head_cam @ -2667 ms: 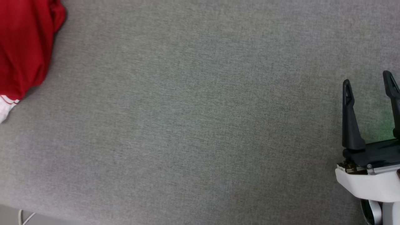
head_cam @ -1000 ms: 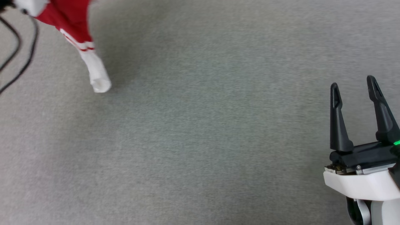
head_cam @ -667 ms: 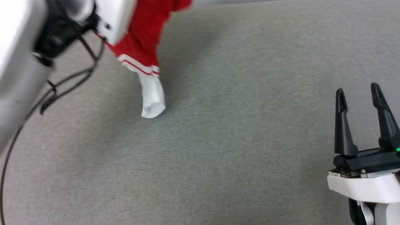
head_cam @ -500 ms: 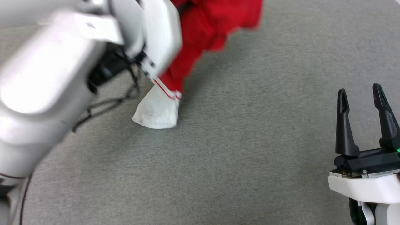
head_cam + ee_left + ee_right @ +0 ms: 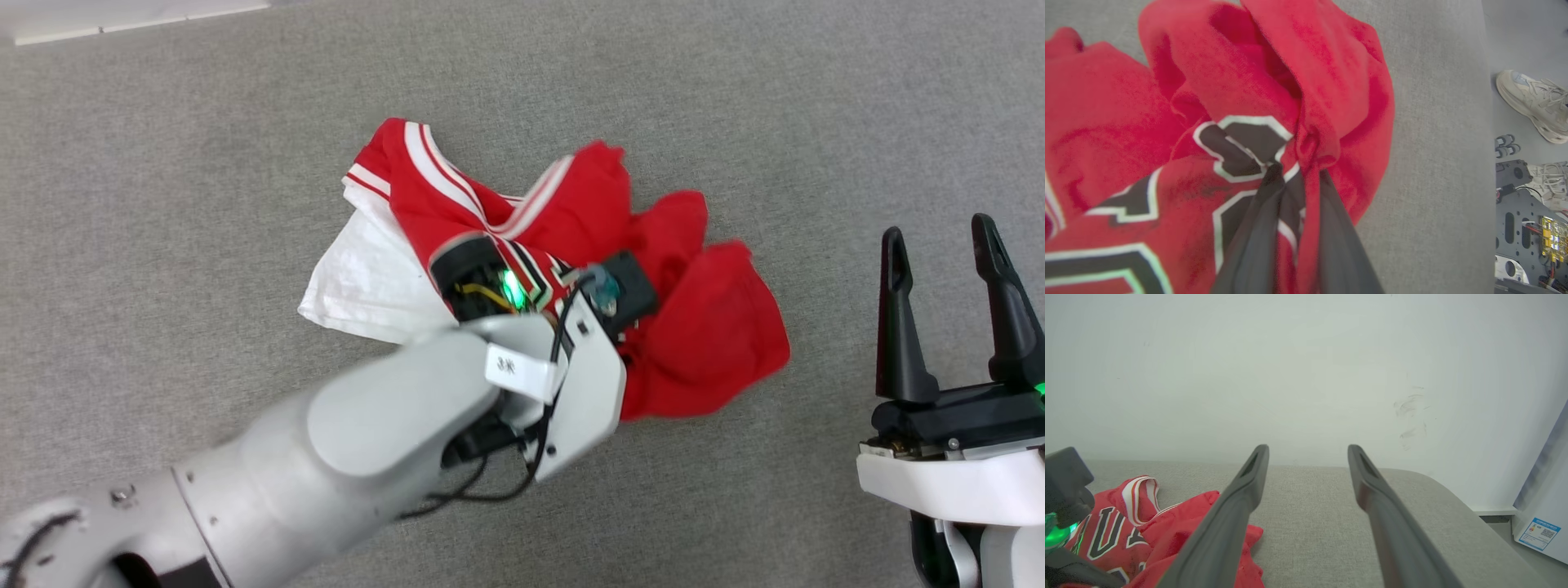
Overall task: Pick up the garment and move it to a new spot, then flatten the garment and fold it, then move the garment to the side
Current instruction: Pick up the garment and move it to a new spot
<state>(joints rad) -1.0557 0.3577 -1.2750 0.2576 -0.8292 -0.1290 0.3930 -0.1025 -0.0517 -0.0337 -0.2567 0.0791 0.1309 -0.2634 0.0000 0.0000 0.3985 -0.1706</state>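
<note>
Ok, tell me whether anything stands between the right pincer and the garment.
Nothing visible does. Bare grey surface lies between the open right pincer and the nearest red fold of the garment. The left pincer is shut on the garment.

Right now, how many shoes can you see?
2. One shoe is on the floor at the left wrist view's right edge; the other shoe just below it. More may be hidden.

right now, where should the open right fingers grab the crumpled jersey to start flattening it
Probably the loose red fold at the garment edge nearest the right gripper, coming in from that side with fingers straddling it: it sits bunched and raised, easy to pinch.
</note>
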